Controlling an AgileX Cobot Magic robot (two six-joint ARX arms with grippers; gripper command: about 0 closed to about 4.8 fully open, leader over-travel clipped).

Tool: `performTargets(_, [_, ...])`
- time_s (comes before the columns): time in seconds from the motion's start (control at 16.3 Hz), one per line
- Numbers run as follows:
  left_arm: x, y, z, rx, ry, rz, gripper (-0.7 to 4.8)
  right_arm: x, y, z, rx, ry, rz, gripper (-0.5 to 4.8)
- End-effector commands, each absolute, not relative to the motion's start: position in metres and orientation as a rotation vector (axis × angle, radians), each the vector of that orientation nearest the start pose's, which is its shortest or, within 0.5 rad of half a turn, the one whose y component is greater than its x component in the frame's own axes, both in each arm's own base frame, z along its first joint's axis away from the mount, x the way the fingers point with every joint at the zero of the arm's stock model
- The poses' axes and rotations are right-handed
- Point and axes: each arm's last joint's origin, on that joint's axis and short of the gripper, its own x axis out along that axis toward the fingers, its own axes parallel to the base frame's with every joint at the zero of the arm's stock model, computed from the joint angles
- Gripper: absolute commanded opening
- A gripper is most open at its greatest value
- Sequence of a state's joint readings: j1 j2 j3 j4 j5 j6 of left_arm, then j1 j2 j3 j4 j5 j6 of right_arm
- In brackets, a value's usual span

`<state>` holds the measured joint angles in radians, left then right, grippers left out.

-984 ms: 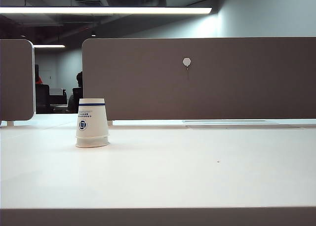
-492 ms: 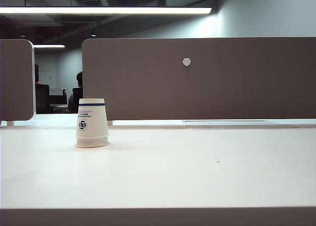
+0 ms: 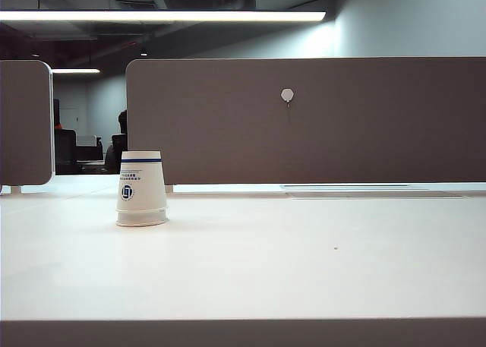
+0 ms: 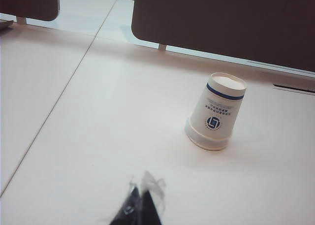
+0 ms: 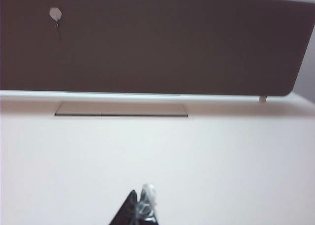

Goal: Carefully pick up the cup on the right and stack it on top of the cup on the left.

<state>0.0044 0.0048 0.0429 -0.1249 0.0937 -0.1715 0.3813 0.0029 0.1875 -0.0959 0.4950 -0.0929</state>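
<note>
Exterior view: white, blue-banded paper cups [image 3: 141, 189], upturned and already nested, stand left of centre on the white counter [image 3: 304, 263].

Left wrist view: left tool [image 4: 140, 205] clenched, empty, apart from the stack [image 4: 216, 112].

Right wrist view: right tool [image 5: 139, 210] clenched, empty.

Light, crushable paper: grip the sidewall gently.

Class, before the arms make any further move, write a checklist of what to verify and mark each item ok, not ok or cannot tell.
1. Cups stacked upside down on the table, left side: ok.
2. Stack sits straight: not ok, the lower rim looks tilted.
3. No separate cup on the right: ok.
4. Left claw shut, empty, short of the cups: ok.
5. Right claw shut, empty, above bare table: ok.
</note>
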Motion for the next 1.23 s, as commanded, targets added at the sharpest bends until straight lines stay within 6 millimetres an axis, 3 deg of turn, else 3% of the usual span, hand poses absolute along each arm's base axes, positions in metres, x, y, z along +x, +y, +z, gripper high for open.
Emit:
performTargets(0.06, [0.095,-0.002,0.167,-0.168,0.084,-0.082,-0.05,0.081,0.018,0.208,-0.007,-0.067,-0.11,-0.05])
performTargets(0.8, [0.095,-0.002,0.167,-0.168,0.085,-0.083,-0.05,0.09,0.018,0.182,0.036,-0.004,0.004,-0.05])
performTargets(1.23, [0.095,-0.002,0.167,-0.168,0.085,-0.082,-0.05,0.093,0.012,0.179,0.065,-0.005,0.029,-0.05])
